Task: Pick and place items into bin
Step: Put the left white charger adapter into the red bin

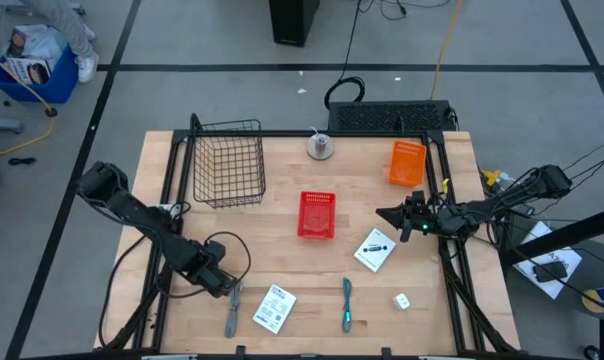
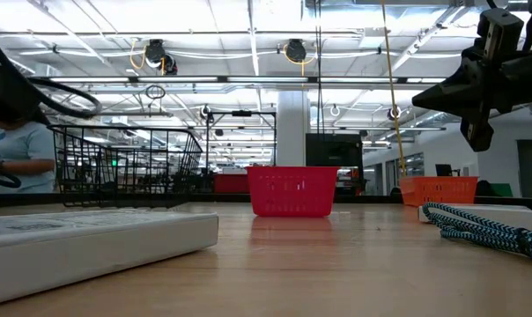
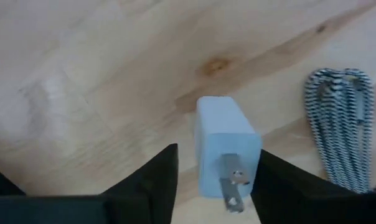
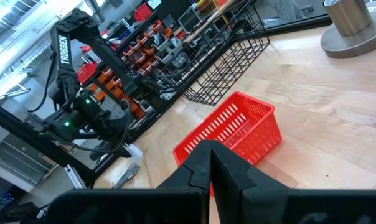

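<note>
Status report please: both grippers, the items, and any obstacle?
Left gripper open around white charger block, down on table. Right gripper shut, raised near red bin. Braided cable beside block.

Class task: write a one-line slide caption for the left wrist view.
Left gripper open around a white plug block on the wooden table, a braided cable alongside.

Counter [image 1: 282, 215] layout, from overhead. Wire basket [image 1: 228, 162] at back left; small bin [image 1: 316, 214] near centre; second bin [image 1: 406, 163] at back right. Round metal stand [image 1: 320, 146] at back edge, between basket and second bin. Packet [image 1: 375, 250] just right of and in front of the centre bin; another packet [image 1: 274, 308] near front, left of centre. Braided cable [image 1: 347, 303] right of that packet; second cable [image 1: 232, 308] to its left. Small block [image 1: 402, 300] at front right. Plug block [image 3: 225, 149] lies between left gripper [image 3: 216, 180] fingers, beside the second cable.
</note>
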Available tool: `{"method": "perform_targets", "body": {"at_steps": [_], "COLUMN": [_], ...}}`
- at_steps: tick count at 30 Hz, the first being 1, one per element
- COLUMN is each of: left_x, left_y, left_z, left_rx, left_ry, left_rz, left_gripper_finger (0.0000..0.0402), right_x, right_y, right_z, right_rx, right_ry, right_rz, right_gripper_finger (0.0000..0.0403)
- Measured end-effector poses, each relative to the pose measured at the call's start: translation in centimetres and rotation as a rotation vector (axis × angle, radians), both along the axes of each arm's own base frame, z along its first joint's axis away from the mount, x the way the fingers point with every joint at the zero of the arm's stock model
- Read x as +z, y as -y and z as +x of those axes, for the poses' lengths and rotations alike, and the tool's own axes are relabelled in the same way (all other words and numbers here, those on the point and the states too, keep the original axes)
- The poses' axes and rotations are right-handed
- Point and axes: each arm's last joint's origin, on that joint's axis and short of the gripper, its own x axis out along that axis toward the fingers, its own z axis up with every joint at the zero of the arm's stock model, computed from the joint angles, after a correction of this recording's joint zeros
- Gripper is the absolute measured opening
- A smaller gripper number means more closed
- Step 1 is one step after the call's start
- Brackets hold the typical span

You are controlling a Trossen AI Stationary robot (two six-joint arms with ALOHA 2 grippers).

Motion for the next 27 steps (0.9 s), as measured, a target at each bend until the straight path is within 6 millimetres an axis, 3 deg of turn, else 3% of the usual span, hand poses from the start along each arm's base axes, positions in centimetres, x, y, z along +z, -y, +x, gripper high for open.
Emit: {"method": "perform_targets", "body": {"at_steps": [8, 15, 20, 27], "left_x": [0.0, 0.3, 2.9, 7.8], "left_y": [-0.4, -1.2, -2.1, -5.2], "left_z": [0.5, 2.1, 3.5, 3.9], "left_rx": [0.004, 0.069, 0.125, 0.313], "left_ry": [0.027, 0.091, 0.266, 0.538], "left_rz": [-0.003, -0.050, -0.043, 0.054], "left_gripper_finger": [0.0104, 0.0121, 0.0134, 0.0061], "right_x": [0.0, 0.0, -0.1, -0.1], "right_y": [0.0, 0.0, 0.1, 0.2], "right_z": [0.0, 0.0, 0.0, -0.1], "right_rx": [0.000, -0.004, -0.020, -0.052], "right_ry": [-0.001, -0.005, -0.007, -0.009], "right_rz": [-0.004, -0.008, -0.011, -0.023], "right_gripper_finger": [0.0000, 0.0000, 0.0000, 0.0000]}}
